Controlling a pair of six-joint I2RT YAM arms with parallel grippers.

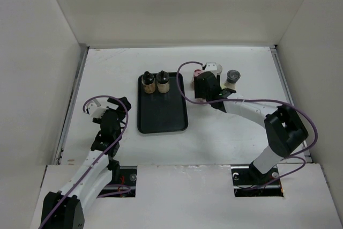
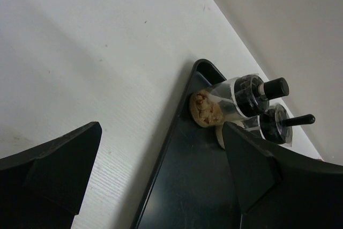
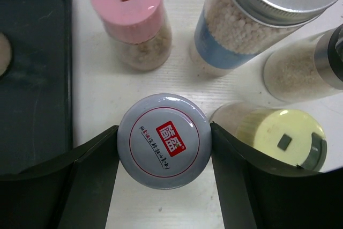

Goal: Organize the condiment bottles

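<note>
My right gripper [image 3: 164,132] is shut on a jar with a white lid and red logo [image 3: 164,156], its fingers pressing both sides of the lid. Around it on the table stand a pink-lidded bottle [image 3: 130,17], a taller white bottle with a blue label [image 3: 252,20], a cream-lidded bottle [image 3: 281,138] and a dark grinder-topped one [image 3: 305,65]. Two brown bottles with black caps [image 1: 148,82] [image 1: 162,81] stand at the far end of the black tray [image 1: 162,116]. My left gripper [image 1: 110,112] is open and empty, left of the tray.
The tray's near part [image 2: 198,186] holds nothing; its left edge lies between my left fingers in the left wrist view. White walls enclose the table on the left, back and right. The right arm [image 1: 252,112] reaches across the right half.
</note>
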